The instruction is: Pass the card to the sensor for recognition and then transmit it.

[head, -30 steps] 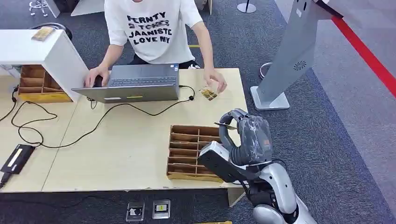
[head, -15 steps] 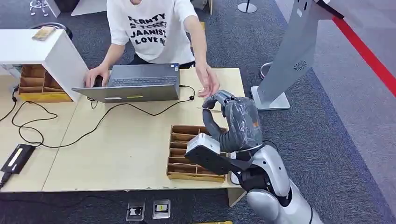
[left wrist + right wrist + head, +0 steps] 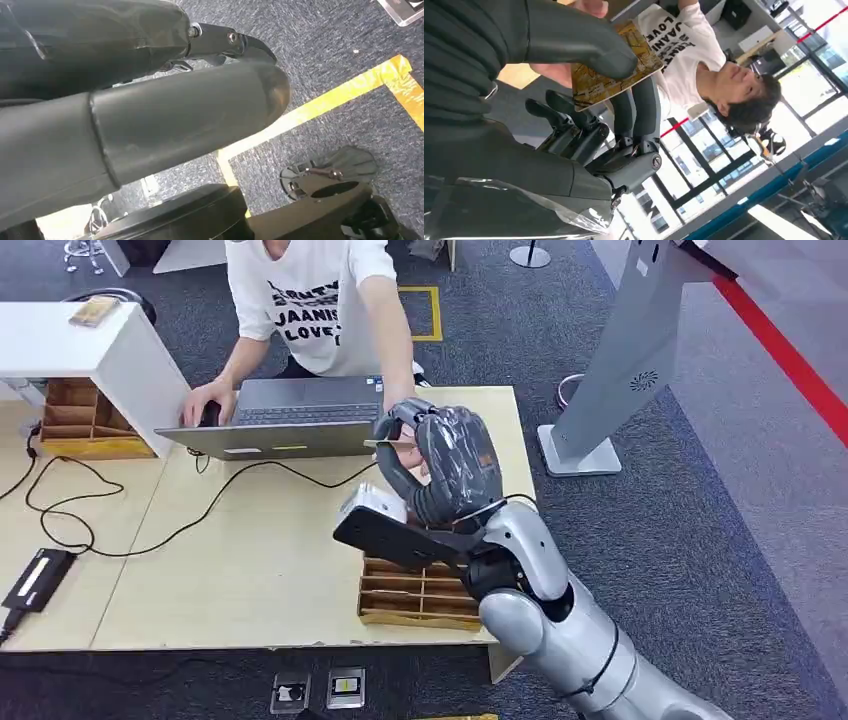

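Observation:
My right hand [image 3: 440, 465] is raised over the table's right part, by the laptop's right end. It pinches a yellow patterned card [image 3: 384, 443] between thumb [image 3: 574, 40] and fingers [image 3: 639, 110]; the card [image 3: 614, 70] lies flat and edge-on from the head view. A person in a white printed shirt [image 3: 300, 300] reaches an arm across the table, and the person's hand [image 3: 407, 456] is right at the card, partly hidden behind my hand. My left hand [image 3: 165, 100] hangs above the carpet, fingers apart, holding nothing.
A wooden compartment tray [image 3: 415, 590] lies at the table's near edge under my right forearm. A grey kiosk stand [image 3: 630, 360] rises on the carpet to the right. A white shelf box [image 3: 95, 345], cables [image 3: 70, 500] and a black device [image 3: 35, 580] occupy the left.
My right hand has lifted the card up and away to the left, from over the tray toward the laptop. The person's hand left the table and came to meet the card.

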Controlling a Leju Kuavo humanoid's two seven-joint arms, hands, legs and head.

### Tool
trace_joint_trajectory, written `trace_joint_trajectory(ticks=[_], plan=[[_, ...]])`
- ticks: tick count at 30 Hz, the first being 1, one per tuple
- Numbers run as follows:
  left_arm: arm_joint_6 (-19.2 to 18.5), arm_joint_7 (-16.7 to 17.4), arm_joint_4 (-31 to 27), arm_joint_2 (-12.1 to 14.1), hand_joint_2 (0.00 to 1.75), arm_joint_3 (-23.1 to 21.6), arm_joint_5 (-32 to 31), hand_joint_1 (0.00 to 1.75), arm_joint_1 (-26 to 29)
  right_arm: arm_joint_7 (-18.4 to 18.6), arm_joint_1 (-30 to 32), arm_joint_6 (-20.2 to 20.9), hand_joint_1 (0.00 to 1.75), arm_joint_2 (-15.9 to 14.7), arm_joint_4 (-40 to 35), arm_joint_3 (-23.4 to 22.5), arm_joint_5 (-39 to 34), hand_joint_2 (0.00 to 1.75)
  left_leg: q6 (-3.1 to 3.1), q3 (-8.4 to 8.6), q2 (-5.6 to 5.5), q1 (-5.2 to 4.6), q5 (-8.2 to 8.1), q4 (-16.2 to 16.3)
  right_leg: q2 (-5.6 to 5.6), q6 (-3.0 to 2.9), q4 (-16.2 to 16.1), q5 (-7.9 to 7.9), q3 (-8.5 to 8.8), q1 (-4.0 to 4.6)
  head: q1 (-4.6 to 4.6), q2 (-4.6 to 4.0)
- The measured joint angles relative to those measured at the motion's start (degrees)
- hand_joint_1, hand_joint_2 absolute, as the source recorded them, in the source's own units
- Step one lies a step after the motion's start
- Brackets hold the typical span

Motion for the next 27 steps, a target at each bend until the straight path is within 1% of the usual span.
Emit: trace_joint_trajectory(ticks=[2, 6, 9, 16, 22, 27], plan=[[0.07, 0.00, 0.00, 0.02, 0.00, -0.02, 0.02, 0.00, -0.01, -0.72, -1.81, -0.31, 1.75, 1.01, 2.32, 0.42, -0.48, 1.75, 0.00, 0.01, 0.01, 0.00, 0.00, 0.00, 0.03, 0.00, 0.00, 0.00, -0.01, 0.00, 0.00, 0.00], [0.15, 0.02, 0.00, 0.00, 0.00, -0.09, -0.02, 0.00, -0.02, -1.92, -5.21, -2.28, 1.75, 3.43, 8.59, 1.22, -0.70, 1.75, 0.00, 0.02, 0.00, 0.00, 0.01, 0.00, 0.00, 0.00, 0.00, 0.00, -0.01, 0.01, 0.00, 0.00], [0.24, 0.35, 0.00, 0.00, 0.00, -0.09, -0.09, 0.00, -0.04, -2.42, -7.17, -5.72, 1.75, 4.67, 12.69, 1.90, 0.94, 1.75, 0.00, 0.01, 0.00, 0.00, 0.01, 0.00, 0.02, 0.00, 0.01, 0.00, -0.02, 0.01, -0.07, 0.00], [0.41, 0.61, 0.00, -0.02, 0.00, -0.11, -0.15, 0.00, -0.11, -3.54, -10.00, -10.60, 1.75, 6.97, 21.83, 3.06, 2.93, 1.75, 0.00, 0.02, 0.00, 0.00, 0.01, 0.00, 0.02, 0.00, 0.00, 0.00, -0.02, 0.00, -0.02, 0.00], [0.39, 0.63, 0.00, -0.18, 0.00, -0.11, -0.61, 0.00, -0.30, -3.67, -10.53, -13.18, 1.75, 7.52, 26.99, 3.06, 4.07, 1.75, 0.00, 0.03, 0.00, 0.00, 0.01, 0.00, 0.01, 0.00, 0.00, 0.00, -0.02, 0.00, 0.00, 0.00], [-0.09, 1.09, 0.00, -0.20, 0.00, -0.24, -1.16, 0.00, -0.68, -2.53, -10.44, -13.33, 1.75, 7.43, 29.79, 2.99, 5.95, 1.75, 0.00, 0.04, 0.01, 0.00, 0.01, 0.01, 0.04, 0.00, 0.00, 0.00, -0.04, 0.00, -0.02, 0.00]])
